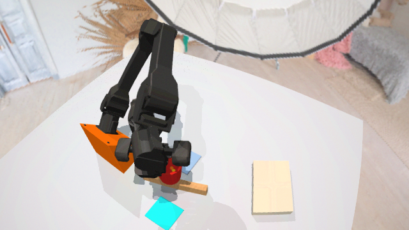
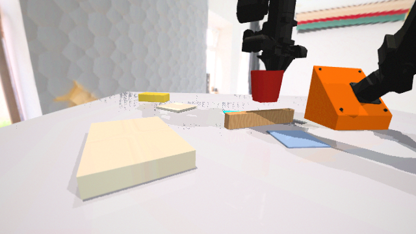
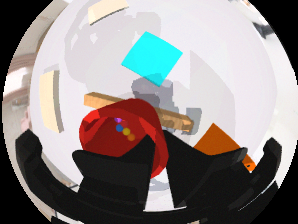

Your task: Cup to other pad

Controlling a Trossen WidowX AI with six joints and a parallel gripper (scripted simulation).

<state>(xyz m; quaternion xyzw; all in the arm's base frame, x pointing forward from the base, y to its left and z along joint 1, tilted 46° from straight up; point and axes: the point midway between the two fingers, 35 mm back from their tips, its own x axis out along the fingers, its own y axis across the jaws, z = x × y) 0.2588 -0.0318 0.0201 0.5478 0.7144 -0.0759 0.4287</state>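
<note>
The jaws (image 2: 272, 69) are clamped on the rim of the red cup (image 2: 266, 86), which hangs upright above the wooden bar (image 2: 259, 118); the cyan pad (image 1: 164, 213) lies just beyond, marbles (image 3: 124, 128) inside.

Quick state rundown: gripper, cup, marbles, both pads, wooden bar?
Black parallel-jaw gripper: shut on the cup's rim.
Red tapered cup: upright, lifted off the table, above the bar.
Coloured marbles: inside the cup, none spilled.
Pale blue square pad: flat, vacated.
Cyan square pad: flat, unoccupied.
Long wooden bar: lying between the pads.
</note>
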